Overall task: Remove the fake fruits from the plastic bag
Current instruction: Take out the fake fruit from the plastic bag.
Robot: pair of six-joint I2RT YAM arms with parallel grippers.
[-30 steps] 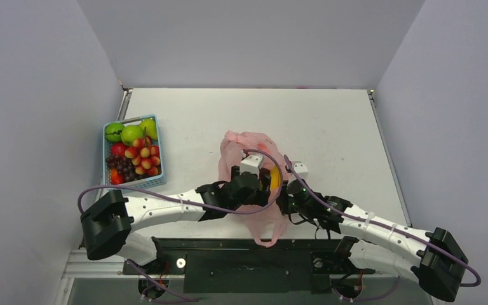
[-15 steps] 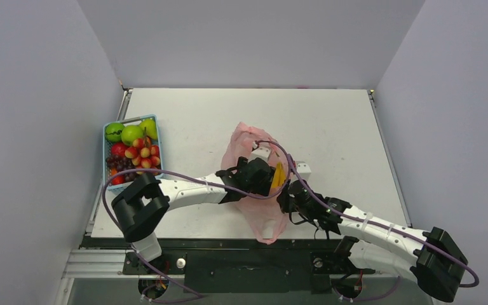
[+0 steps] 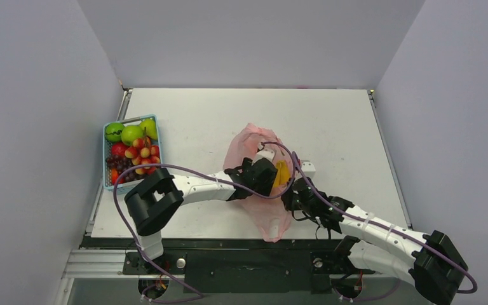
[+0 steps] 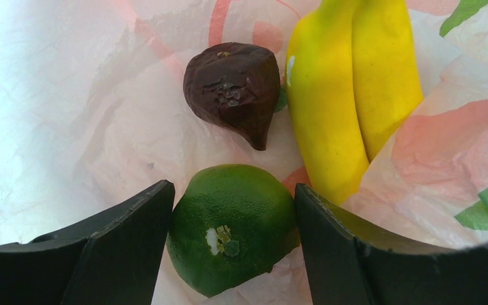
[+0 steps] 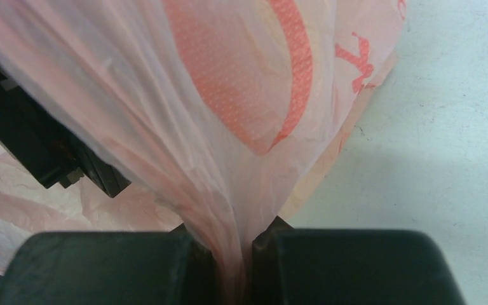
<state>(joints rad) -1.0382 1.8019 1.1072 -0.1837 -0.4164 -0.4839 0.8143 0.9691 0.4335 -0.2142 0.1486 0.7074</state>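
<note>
Bag (image 5: 229, 95) | your right gripper (image 5: 232, 267) pinches it, holding it steady | left gripper (image 4: 232, 190) open astride green fruit (image 4: 232, 229), ready to grab

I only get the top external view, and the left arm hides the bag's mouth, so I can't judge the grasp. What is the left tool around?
Observer: A green fruit, lying inside the bag. The left tool straddles it, close at both sides. I can't tell whether it presses on the fruit.
Operator: Anything else in there?
Observer: A dark brown fruit just beyond the green one, beside the bananas.
Operator: Is the right tool holding anything?
Observer: Yes, the right tool is shut on a fold of the bag.
</note>
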